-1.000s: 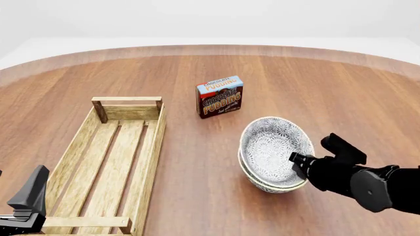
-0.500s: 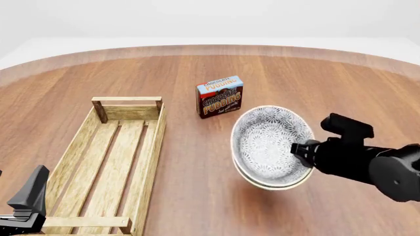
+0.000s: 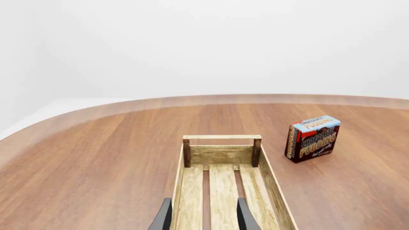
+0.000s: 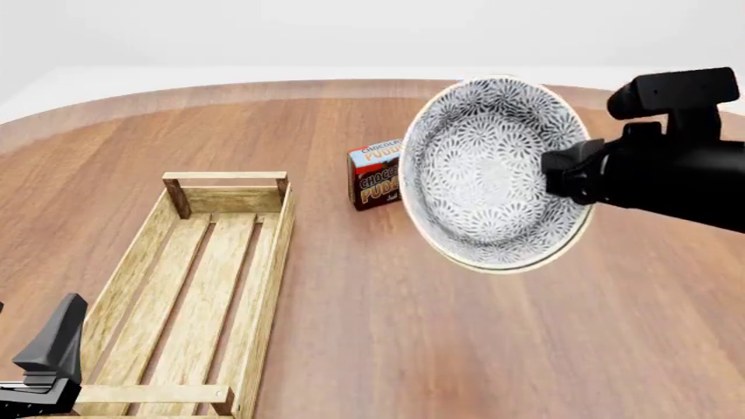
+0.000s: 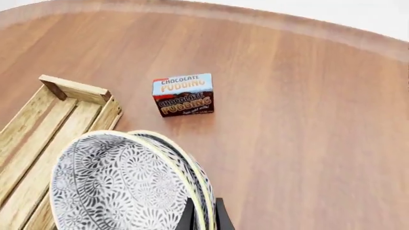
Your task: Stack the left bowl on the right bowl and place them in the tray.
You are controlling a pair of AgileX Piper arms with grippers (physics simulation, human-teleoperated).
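Above table, right fingers pinch stacked bowls, tilted; left fingers apparently apart over tray.

I've got the stacked bowls nested, grey floral pattern with cream rims, airborne right of centre, tipped steeply so the inside faces the camera, rim pinched by the right end effector. Tray: long light-wood slatted crate, flat on the surface, near left, nothing in it.
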